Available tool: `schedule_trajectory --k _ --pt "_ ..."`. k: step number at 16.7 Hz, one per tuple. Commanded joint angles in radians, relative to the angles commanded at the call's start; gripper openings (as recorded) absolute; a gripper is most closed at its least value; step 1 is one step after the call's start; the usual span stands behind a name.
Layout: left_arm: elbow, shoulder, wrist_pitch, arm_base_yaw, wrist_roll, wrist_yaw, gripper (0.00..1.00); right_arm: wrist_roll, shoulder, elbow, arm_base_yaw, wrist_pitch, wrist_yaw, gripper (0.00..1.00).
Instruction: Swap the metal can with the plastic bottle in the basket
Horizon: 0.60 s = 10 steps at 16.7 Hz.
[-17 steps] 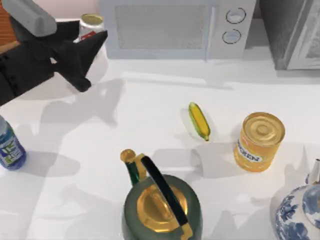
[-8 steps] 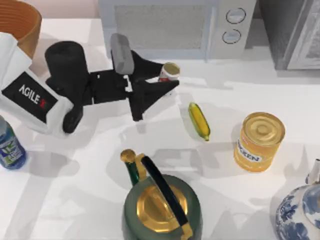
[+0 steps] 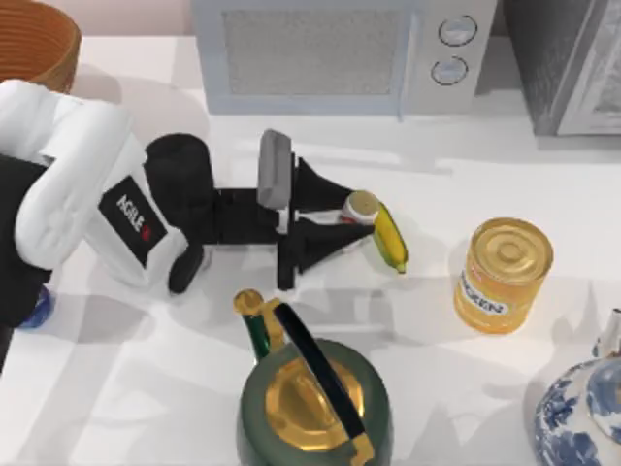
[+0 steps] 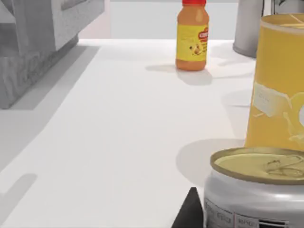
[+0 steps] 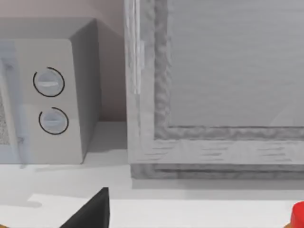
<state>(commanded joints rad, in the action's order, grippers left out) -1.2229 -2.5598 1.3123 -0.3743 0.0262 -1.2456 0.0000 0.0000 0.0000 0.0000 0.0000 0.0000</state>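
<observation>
My left gripper [image 3: 349, 216] reaches across the middle of the table and is shut on the metal can [image 3: 361, 206], a small white can with a pale top. The can is right beside a banana. In the left wrist view the metal can [image 4: 256, 190] sits close up beside one dark fingertip [image 4: 190, 214]. The orange-brown wicker basket [image 3: 34, 44] stands at the table's far left corner. Of the plastic bottle [image 3: 37, 313], just a blue sliver peeks out from under my left arm at the left edge. My right gripper [image 5: 90, 211] is out of the top view.
A large yellow can [image 3: 503, 275] stands right of the banana. A green kettle [image 3: 310, 388] with a gold lid sits at the front centre, and a blue-and-white teapot [image 3: 582, 417] at the front right. The microwave [image 3: 340, 53] lines the back. An orange bottle [image 4: 192, 35] stands farther off.
My left arm has swung from the far left corner by the basket to the table's middle, carrying the metal can to just beside the banana. The arm now covers most of the bottle.
</observation>
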Motion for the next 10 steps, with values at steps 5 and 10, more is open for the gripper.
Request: schedule_trajectory --k 5,10 --pt "0.000 0.000 0.000 0.000 0.000 0.000 0.08 0.000 0.000 0.000 0.000 0.000 0.000 1.00" --pt "0.000 0.000 0.000 0.000 0.000 0.000 0.45 0.000 0.000 0.000 0.000 0.000 0.000 1.00"
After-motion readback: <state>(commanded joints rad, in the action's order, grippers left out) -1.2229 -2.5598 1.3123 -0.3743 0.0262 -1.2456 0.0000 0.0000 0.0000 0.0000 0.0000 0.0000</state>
